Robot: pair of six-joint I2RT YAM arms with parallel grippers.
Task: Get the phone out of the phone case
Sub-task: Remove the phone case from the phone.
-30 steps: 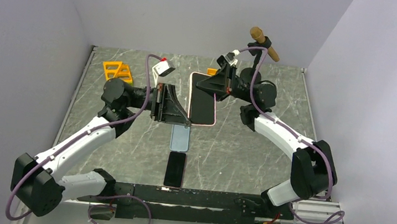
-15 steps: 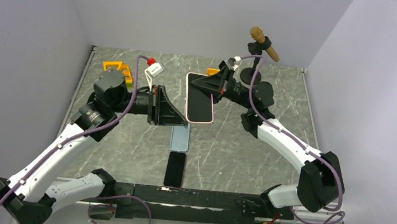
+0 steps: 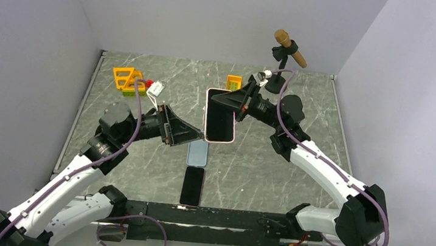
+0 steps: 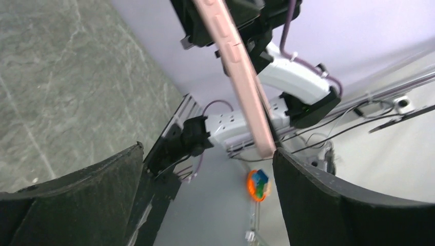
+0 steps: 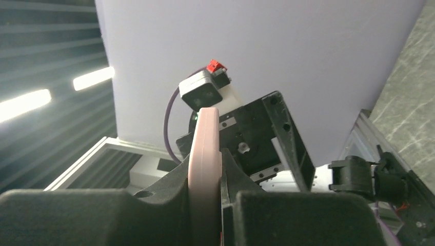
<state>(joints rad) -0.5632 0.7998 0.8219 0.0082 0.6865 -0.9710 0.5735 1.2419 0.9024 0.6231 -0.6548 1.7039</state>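
The phone (image 3: 220, 120), seated in its pink case (image 4: 241, 77), is held roughly flat above the bench (image 3: 272, 165), clamped at its far edge by the right gripper (image 3: 221, 98). The left gripper (image 3: 200, 137) is spread open at the near corner, presumably for regripping the case.

Left black two-finger gripper (image 4: 208, 148): jaws spread wide, arm reaching inward to the right. Right black two-finger gripper (image 3: 215, 98): jaws clamped, arm raised, aimed leftward.
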